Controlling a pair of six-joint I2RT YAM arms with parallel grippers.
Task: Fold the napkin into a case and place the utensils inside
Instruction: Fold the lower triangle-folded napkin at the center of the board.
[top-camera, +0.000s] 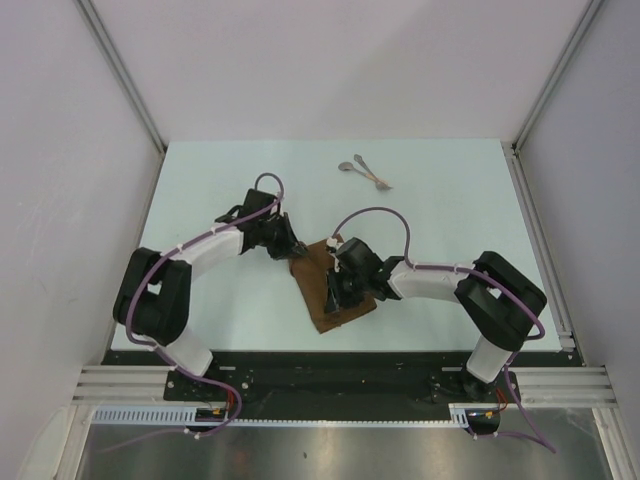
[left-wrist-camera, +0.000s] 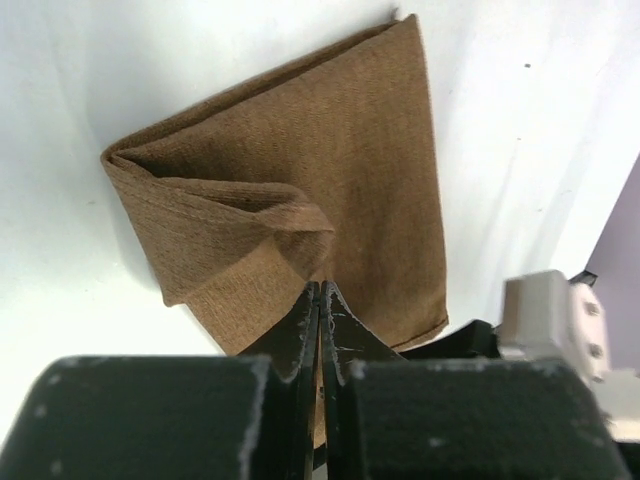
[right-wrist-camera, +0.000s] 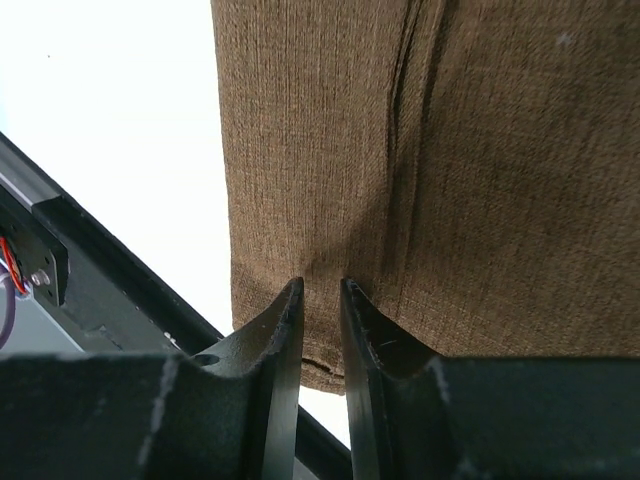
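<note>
The folded brown napkin (top-camera: 330, 285) is laid on the tabletop (top-camera: 440, 220); its edge is pinched by the left hand (left-wrist-camera: 319, 300) (pressed together) and the right hand (right-wrist-camera: 322, 300), the utensils (top-camera: 364, 172) well apart.

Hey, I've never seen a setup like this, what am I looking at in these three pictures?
Two robot arms are bolted to the near edge of a table. One picture looks down from above; the other two come from cameras on each wrist. A folded brown napkin lies between the arms. The left gripper is shut, pinching a fold of the cloth. The right gripper presses on the napkin's near edge, jaws slightly apart; whether it grips is unclear. Two small metal utensils lie farther back, untouched.
</note>
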